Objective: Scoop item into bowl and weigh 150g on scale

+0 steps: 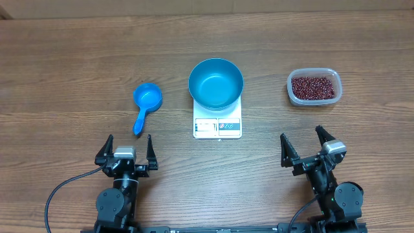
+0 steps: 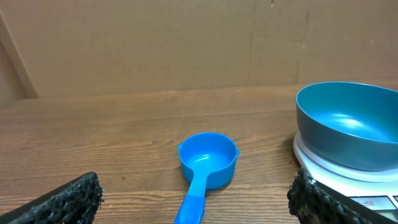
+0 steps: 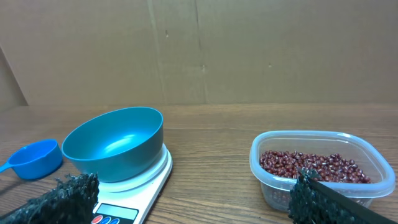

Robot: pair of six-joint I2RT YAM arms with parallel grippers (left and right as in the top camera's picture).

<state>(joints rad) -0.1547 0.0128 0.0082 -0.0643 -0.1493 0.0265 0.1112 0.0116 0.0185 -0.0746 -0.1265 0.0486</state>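
The bright blue bowl [image 1: 216, 83] sits empty on the white scale [image 1: 218, 126] at the table's middle, seen also as the bowl [image 2: 348, 123] [image 3: 115, 143] on the scale [image 3: 134, 199]. The item, dark red-brown beans [image 1: 314, 87] [image 3: 314, 165], fills a clear tub [image 1: 313, 87] at the right. A small blue scoop [image 1: 145, 105] [image 2: 207, 163] lies left of the scale, handle toward me. My left gripper [image 1: 126, 147] [image 2: 196, 202] is open just short of the scoop handle. Well short of the tub, my right gripper [image 1: 306, 144] [image 3: 193, 199] is open and holds nothing.
The wooden table [image 1: 77, 65] stretches wide around these things. A brown cardboard wall [image 2: 186, 43] stands behind the table. A black cable [image 1: 61, 191] curls by the left arm's base.
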